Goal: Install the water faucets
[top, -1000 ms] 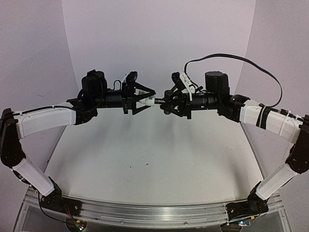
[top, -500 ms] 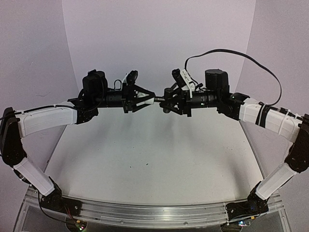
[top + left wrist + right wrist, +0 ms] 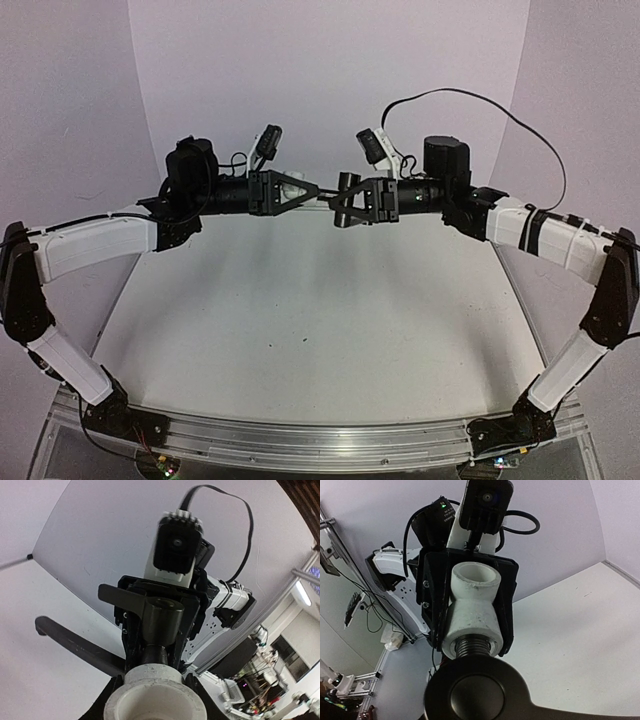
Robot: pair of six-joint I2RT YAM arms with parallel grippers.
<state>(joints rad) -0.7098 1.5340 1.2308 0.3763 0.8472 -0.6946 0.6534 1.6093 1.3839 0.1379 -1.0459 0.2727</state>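
Observation:
Both arms are raised above the table and meet at mid-air. My left gripper [image 3: 308, 191] is shut on the white plastic fitting [image 3: 155, 695], which fills the bottom of the left wrist view between my fingers [image 3: 112, 690]. My right gripper [image 3: 347, 206] is shut on the black faucet [image 3: 475, 690], whose round cap and lever lie close under the right wrist camera and hide my own fingers. The faucet's threaded end [image 3: 472, 647] sits in the mouth of the fitting [image 3: 472, 610], with some threads showing. The faucet [image 3: 162, 617] and its lever [image 3: 75, 640] also show in the left wrist view.
The white table [image 3: 320, 320] lies well below both grippers. An aluminium rail [image 3: 320, 435] runs along the near edge between the arm bases. A black cable [image 3: 480, 98] loops above the right arm. Pale walls close in the back and sides.

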